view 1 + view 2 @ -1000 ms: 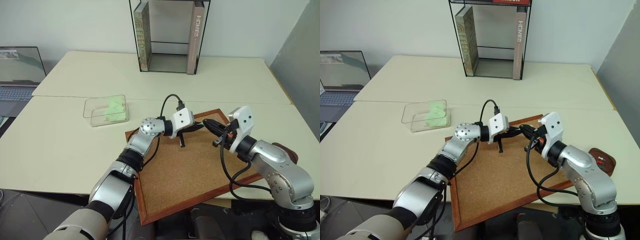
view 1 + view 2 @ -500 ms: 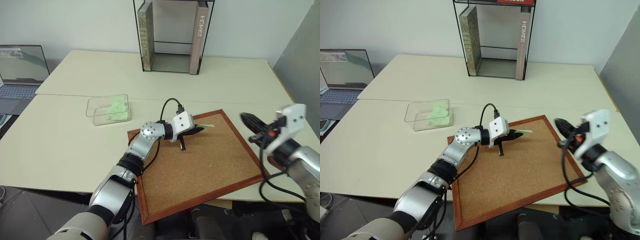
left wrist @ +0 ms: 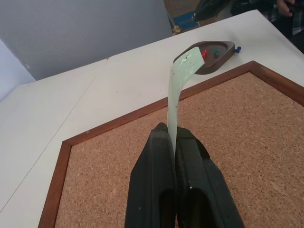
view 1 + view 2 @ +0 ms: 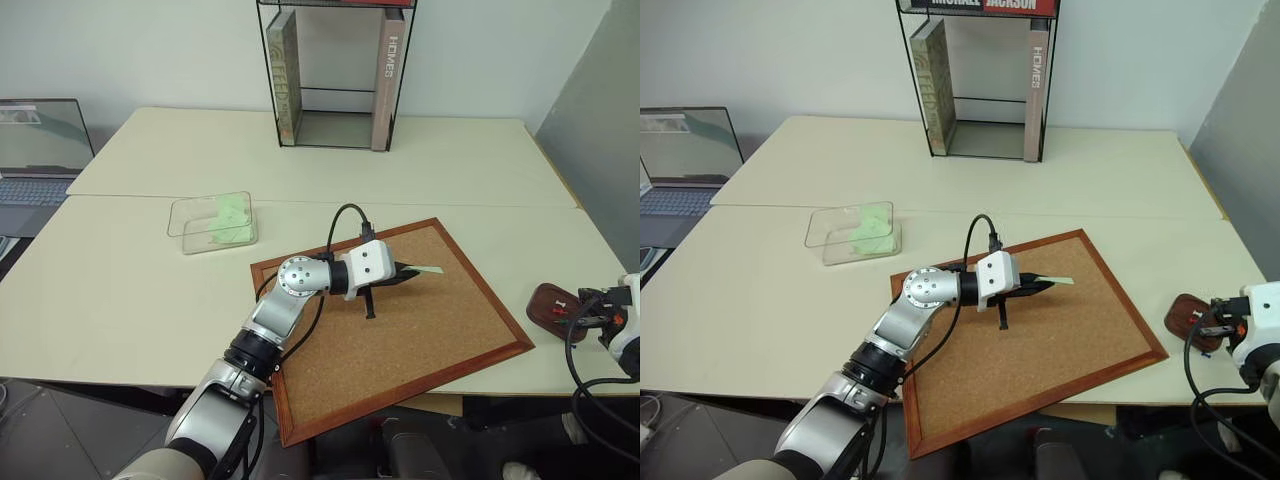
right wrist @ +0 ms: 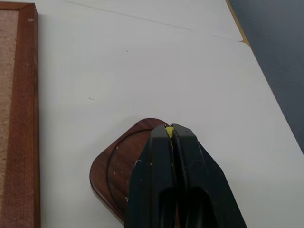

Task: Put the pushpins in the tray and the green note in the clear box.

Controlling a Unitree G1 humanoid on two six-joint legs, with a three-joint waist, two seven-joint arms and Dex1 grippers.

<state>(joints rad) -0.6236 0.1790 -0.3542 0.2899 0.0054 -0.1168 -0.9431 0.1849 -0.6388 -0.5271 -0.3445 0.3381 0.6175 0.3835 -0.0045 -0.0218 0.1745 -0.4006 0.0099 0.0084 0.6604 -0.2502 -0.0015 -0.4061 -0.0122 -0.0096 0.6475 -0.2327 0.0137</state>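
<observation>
One green note: a pale green slip (image 3: pixel 178 85) is pinched by its near end between the shut fingers of the left gripper (image 3: pixel 172 135), above the upper middle of the corkboard (image 4: pixel 420 340); its free end arcs up and away from the fingertips.
Left gripper: jaws pressed together on the note, pointing toward 3 o'clock in the head views.
Pushpins: a red one (image 3: pixel 204 52) and a green one (image 3: pixel 215 49) lie in the tray; a blue one (image 3: pixel 238 48) lies on the table just beside the tray's rim; a yellow one (image 5: pixel 168 131) shows between the right gripper's fingertips.
Tray: the small reddish-brown dish (image 4: pixel 547 300) sits on the table at 3 o'clock of the corkboard, just off its right corner.
Right gripper: (image 5: pixel 171 130) jaws closed on the yellow pushpin, over the tray.
Clear box: (image 4: pixel 211 222) stands on the table at 10 o'clock of the corkboard, well apart from the held note, with a pale green sheet (image 4: pixel 232 217) inside.
Book stand: (image 4: pixel 335 70) at 12 o'clock, far side of the table.
Laptop: (image 4: pixel 40 150) at 9 o'clock, at the table's far left edge.
</observation>
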